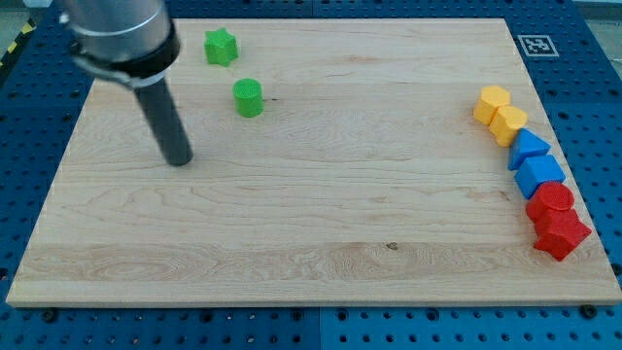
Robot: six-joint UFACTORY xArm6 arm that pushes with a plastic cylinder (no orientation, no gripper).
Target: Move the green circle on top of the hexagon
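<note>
The green circle [249, 97] sits on the wooden board [321, 194] near the view's top left. A green star [221, 46] lies above and left of it. At the view's right edge stands a column of blocks: a yellow hexagon [492, 103] at the top, a second yellow block [508, 123], a blue triangle [528, 147], a blue block [539, 174], a red circle [551, 200] and a red star [561, 233]. My tip [179, 160] rests on the board, below and left of the green circle, apart from it.
The arm's grey body [121, 34] hangs over the board's top left corner. A blue pegboard table [593, 58] surrounds the board. A fiducial marker [535, 45] lies at the top right.
</note>
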